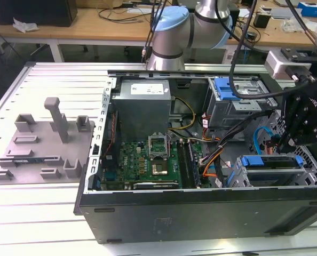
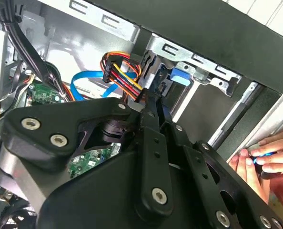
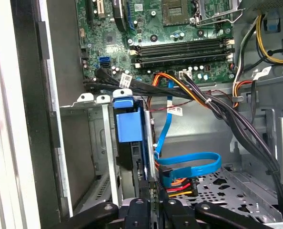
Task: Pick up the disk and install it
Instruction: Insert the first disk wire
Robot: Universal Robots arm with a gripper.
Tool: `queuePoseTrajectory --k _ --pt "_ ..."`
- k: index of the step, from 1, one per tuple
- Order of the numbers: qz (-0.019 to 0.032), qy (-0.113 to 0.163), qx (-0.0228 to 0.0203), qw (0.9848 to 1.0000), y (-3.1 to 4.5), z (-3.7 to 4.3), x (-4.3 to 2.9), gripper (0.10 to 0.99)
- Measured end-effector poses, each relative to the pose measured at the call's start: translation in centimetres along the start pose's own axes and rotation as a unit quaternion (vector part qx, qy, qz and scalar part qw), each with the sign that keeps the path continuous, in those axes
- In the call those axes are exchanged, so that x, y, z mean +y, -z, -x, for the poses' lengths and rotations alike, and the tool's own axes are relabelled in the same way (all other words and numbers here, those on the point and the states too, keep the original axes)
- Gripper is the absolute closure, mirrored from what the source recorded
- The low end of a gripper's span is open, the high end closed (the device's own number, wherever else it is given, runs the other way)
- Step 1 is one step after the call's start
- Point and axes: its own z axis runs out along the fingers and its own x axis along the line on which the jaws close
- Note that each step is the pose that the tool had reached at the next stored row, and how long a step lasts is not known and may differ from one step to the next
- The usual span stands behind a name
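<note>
Gripper (image 1: pixel 284 142) (image 3: pixel 151 200): black angular metal linkage with round silver screw heads, hanging inside the open computer case (image 1: pixel 201 213) over the lower drive cage (image 3: pixel 106 143).
Jaws: closed or nearly so; pressed together or pinching something, cannot tell.
Disk (image 3: pixel 130 125): straight ahead of the jaws, standing on edge inside the lower drive cage. Bright blue plastic bracket around a flat dark body, blue tab at the far end. In the exterior view, a blue strip (image 1: pixel 270 160) just beneath the jaws. Contact with the jaws, cannot tell.
Lower drive cage: thin grey sheet metal with punched slots and folded tabs, flanking the jaws and holding the disk.
Computer case: black shell outside, bare grey metal inside, lying open.
Case contents: green motherboard (image 1: pixel 142 160) beyond the jaws, boxy grey power supply (image 1: pixel 145 101) well apart from them, second drive cage (image 1: pixel 238 101) with a blue latch (image 1: pixel 228 88) on top.
Cables: flat glossy blue ribbon cable (image 3: pixel 189 162) looped just beside the jaws. Bundle of orange, yellow, red and black wires (image 2: pixel 122 71) near them.
Floor plate (image 3: pixel 227 186): grey perforated metal, beside the jaws.
Hand (image 2: pixel 265 157): a person's, at the case's outer edge, apart from the jaws.
Desk (image 1: pixel 52 74): white ribbed slats, carrying the case and a grey moulded fixture plate (image 1: pixel 41 144) with upright blocks, well apart from the jaws.
</note>
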Motion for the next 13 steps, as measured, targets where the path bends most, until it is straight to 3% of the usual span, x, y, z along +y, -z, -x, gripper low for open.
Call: queuePoseTrajectory --k 5,10,11,13 --pt "0.0010 0.000 -0.0088 1.0000 -0.04 -0.70 -0.05 0.918" --pt "0.0010 0.001 -0.0093 1.0000 -0.03 -0.73 -0.05 0.918" --pt "0.0012 0.001 -0.0109 0.9999 -0.03 -0.78 -0.06 0.918" --pt "0.0021 0.000 -0.0185 0.9998 -0.04 -0.97 -0.08 0.918"
